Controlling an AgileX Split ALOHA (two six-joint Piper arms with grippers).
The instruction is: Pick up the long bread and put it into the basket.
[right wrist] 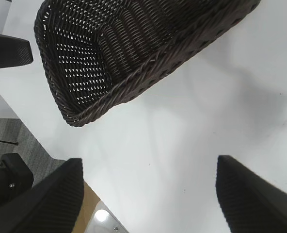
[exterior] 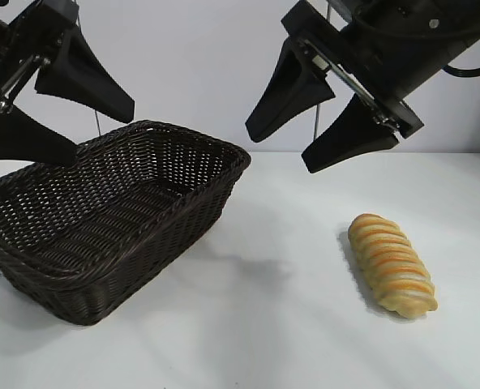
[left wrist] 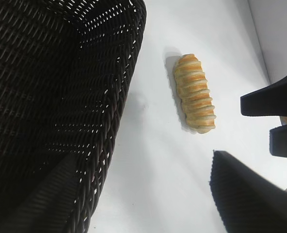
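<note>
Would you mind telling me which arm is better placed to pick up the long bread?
Probably the right. Its open claw hangs above the table near the long bread, while the left claw hovers over the basket, farther away.

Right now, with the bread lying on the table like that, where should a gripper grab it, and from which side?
Probably around the middle of the bread, from above, fingers closing across its narrow width. It lies flat on the white table, so only its underside is covered. The open right gripper hangs nearest above it. The basket sits well apart, so nothing crowds the approach.
</note>
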